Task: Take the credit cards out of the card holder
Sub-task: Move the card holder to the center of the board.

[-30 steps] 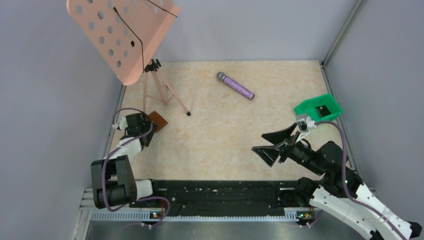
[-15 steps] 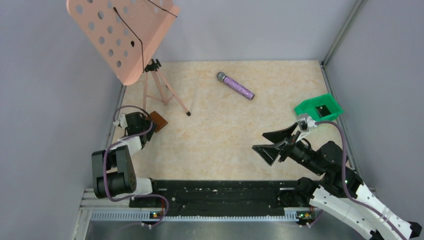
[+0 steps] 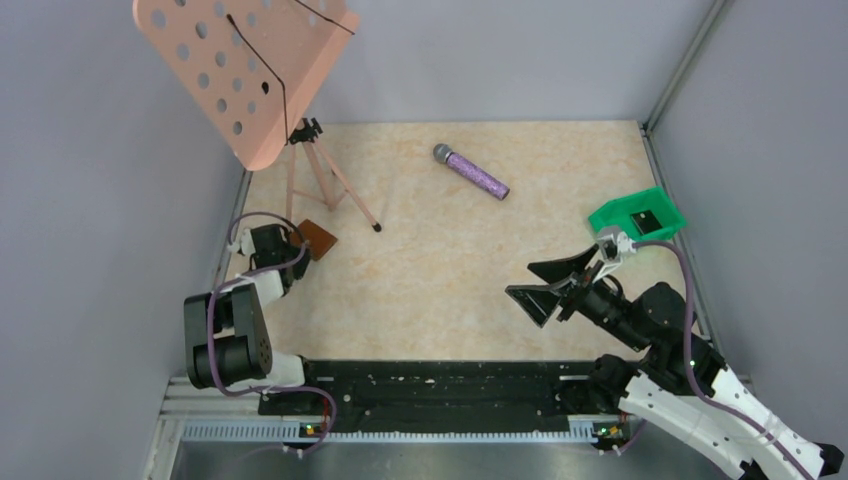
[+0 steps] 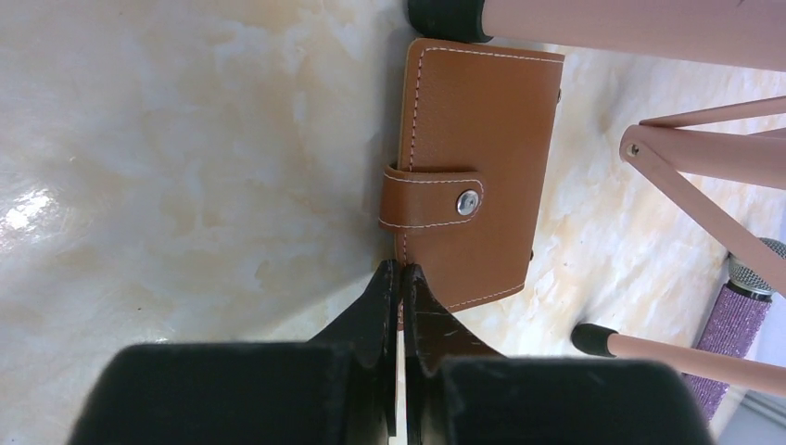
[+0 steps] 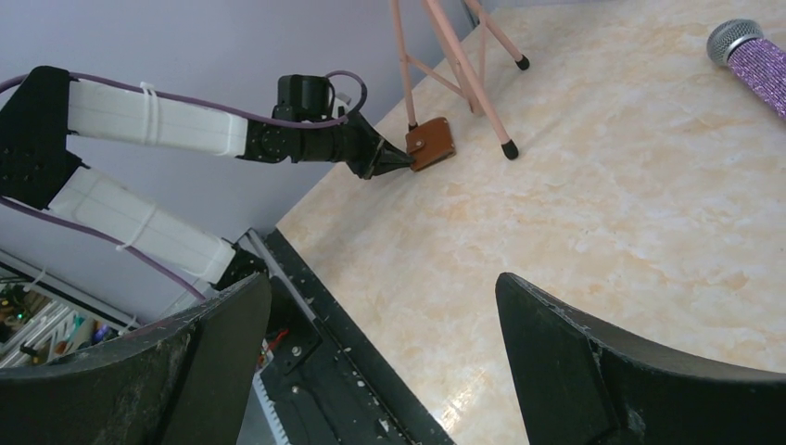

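Observation:
The card holder [image 3: 320, 240] [image 4: 473, 176] [image 5: 433, 141] is a brown leather wallet lying flat at the table's left, next to the stand's legs. Its snap strap is fastened. No credit cards show. My left gripper [image 3: 297, 243] [image 4: 401, 269] [image 5: 406, 159] is shut, its tips pressed together against the holder's near edge. A sliver of stitched leather shows at the tips; I cannot tell if it is pinched. My right gripper [image 3: 519, 281] [image 5: 382, 278] hovers wide open over the right-hand table, holding nothing.
A pink music stand [image 3: 250, 70] on tripod legs [image 3: 335, 185] [image 4: 704, 195] stands right behind the holder. A purple glitter microphone [image 3: 470, 172] [image 5: 751, 51] lies at the back centre. At the right edge sits a green bin [image 3: 655, 200].
My left gripper has closed from open to shut at the holder's edge, and its arm shifted slightly. The right arm has not moved.

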### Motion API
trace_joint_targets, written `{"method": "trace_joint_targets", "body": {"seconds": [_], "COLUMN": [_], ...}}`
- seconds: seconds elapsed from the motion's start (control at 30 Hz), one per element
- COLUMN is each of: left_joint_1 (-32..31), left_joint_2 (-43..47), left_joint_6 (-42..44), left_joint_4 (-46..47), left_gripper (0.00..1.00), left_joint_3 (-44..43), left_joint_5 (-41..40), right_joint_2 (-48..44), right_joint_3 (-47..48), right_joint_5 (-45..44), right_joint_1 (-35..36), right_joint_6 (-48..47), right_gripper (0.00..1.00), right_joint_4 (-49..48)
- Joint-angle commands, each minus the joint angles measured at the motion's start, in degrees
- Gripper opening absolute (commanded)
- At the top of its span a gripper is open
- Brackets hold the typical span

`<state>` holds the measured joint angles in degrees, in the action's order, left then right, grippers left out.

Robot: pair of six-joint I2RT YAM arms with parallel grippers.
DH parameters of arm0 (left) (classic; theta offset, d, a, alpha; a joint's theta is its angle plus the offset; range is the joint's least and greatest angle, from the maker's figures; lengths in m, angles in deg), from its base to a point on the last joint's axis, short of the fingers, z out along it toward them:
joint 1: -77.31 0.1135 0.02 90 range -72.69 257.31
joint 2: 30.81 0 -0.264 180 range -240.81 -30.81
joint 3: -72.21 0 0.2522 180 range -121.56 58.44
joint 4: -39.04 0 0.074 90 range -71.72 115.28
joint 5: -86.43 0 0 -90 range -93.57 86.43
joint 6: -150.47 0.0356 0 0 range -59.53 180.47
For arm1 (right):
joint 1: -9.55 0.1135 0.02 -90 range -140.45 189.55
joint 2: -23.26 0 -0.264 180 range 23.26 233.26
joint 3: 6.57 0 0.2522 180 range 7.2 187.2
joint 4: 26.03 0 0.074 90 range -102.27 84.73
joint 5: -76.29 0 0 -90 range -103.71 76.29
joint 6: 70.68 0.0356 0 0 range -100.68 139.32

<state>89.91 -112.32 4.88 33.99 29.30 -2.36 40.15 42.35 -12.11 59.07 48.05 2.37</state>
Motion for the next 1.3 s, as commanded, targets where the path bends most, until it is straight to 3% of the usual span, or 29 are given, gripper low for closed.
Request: {"method": "trace_joint_targets", "body": {"seconds": [0.0,0.47,0.67,0.8,0.97,1.27], "left_joint_1": [0.31,0.14,-1.72,-8.36,-21.7,-44.76], "left_joint_2": [-0.94,5.98,17.07,23.0,26.79,23.26], "left_joint_6": [1.48,1.14,-1.53,-3.73,-8.03,-10.57], "left_joint_4": [-7.73,-10.66,-14.6,-16.5,-16.93,-13.04], "left_gripper": [0.0,0.0,0.0,0.0,0.0,0.0], "left_joint_3": [-1.14,3.0,8.5,11.09,12.77,8.73], "left_joint_5": [0.8,14.44,17.8,17.37,14.6,9.93], "right_joint_2": [-0.53,0.08,1.71,3.89,6.71,8.66], "right_joint_3": [1.44,1.23,1.73,1.53,0.94,-5.06], "right_joint_5": [-1.34,-17.04,-20.44,-19.27,-16.25,-12.66], "right_joint_1": [0.58,0.64,0.59,0.61,0.58,0.61], "right_joint_6": [0.92,5.01,7.34,8.58,9.71,14.59], "right_gripper": [0.91,0.91,0.91,0.91,0.91,0.9], "right_joint_4": [-0.89,6.03,7.3,7.4,7.96,8.49]}}
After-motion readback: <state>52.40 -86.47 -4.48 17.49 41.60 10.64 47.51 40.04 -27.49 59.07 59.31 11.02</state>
